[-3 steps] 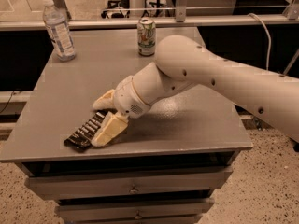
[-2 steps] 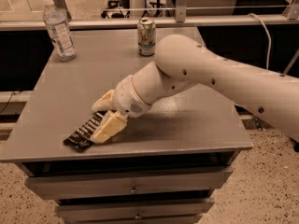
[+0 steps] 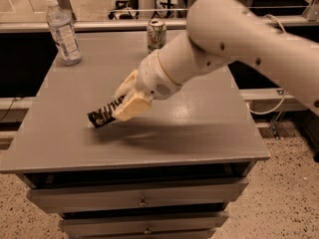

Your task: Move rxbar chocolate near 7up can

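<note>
Above the counter [image 3: 199,133] the tool [image 3: 125,99] pinches one end of the bar [image 3: 103,115], well apart from the can [image 3: 156,34]. It seems light, thin and slippery; a hold nearer its middle looks safer.

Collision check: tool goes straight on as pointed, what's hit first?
Probably the bare table just ahead: the tool, shut on the rxbar chocolate, points left and slightly down. Depth unclear.
</note>
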Action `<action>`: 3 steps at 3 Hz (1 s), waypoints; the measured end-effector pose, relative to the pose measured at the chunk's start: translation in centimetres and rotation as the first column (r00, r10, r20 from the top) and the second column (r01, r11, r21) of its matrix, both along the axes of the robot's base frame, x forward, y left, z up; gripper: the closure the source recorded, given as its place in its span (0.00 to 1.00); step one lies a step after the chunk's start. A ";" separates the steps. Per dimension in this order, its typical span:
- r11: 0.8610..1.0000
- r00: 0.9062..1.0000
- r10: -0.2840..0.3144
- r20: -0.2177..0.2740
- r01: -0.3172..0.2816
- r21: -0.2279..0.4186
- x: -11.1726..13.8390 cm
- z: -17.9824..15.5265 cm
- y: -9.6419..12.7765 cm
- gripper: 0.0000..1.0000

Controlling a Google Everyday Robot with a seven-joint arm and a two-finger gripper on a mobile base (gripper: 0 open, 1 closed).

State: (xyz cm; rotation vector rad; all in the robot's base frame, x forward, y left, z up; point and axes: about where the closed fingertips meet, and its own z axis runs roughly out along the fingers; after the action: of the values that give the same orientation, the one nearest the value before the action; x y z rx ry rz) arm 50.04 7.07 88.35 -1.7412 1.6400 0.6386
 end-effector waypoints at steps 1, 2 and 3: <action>0.998 0.996 -0.055 0.070 0.058 -0.029 1.5 4.1 -2.8 1.00; 0.992 0.983 -0.107 0.150 0.115 -0.048 3.4 7.7 -5.0 1.00; 0.992 0.983 -0.106 0.150 0.114 -0.048 3.3 7.7 -4.9 1.00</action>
State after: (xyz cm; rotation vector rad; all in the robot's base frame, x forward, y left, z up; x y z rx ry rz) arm 53.38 2.12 96.10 -1.6816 1.6520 0.4057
